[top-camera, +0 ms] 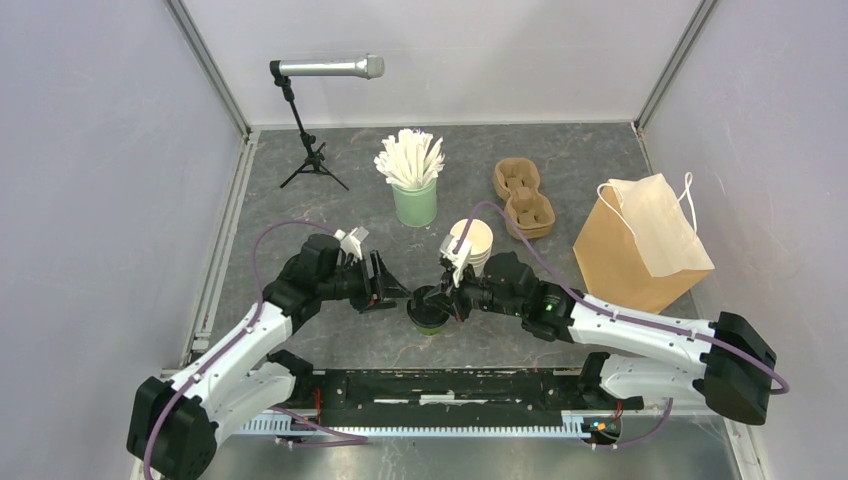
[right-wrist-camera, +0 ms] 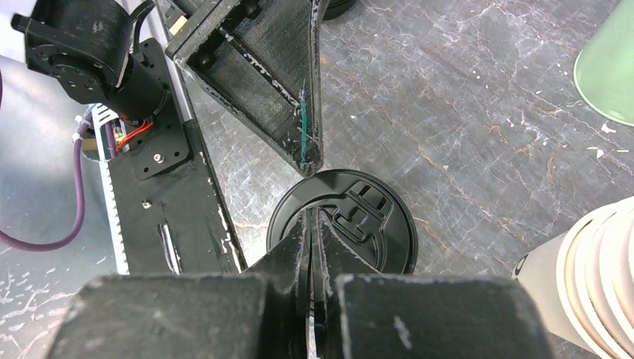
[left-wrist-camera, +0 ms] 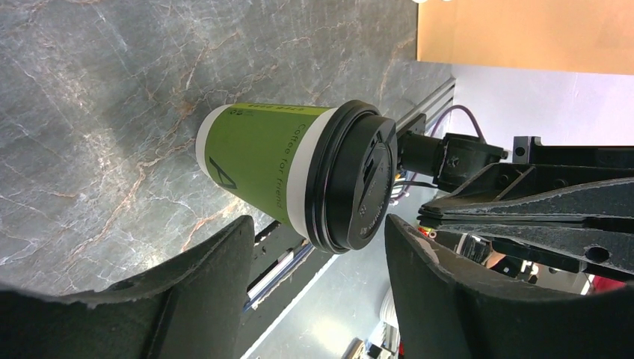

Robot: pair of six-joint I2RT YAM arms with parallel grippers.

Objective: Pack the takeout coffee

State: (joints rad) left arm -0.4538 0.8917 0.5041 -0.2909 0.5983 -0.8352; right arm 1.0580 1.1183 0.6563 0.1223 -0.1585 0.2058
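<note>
The olive-green coffee cup [top-camera: 430,310] with a black lid stands on the table between the two arms. In the left wrist view its green wall [left-wrist-camera: 262,161] and lid [left-wrist-camera: 366,183] lie just ahead of the jaws. My left gripper [top-camera: 392,290] is open, its fingers spread on either side of the cup without touching it [left-wrist-camera: 314,262]. My right gripper [top-camera: 448,298] is shut and empty, its tips right above the lid [right-wrist-camera: 366,217] near the middle [right-wrist-camera: 310,218]. The white printed cup is out of view.
A stack of lidless cream cups [top-camera: 472,243] stands just behind the right gripper. A mint-green cup of white sticks [top-camera: 414,195], a cardboard cup carrier [top-camera: 523,197], a brown paper bag [top-camera: 640,250] and a microphone on a tripod [top-camera: 320,70] stand farther back.
</note>
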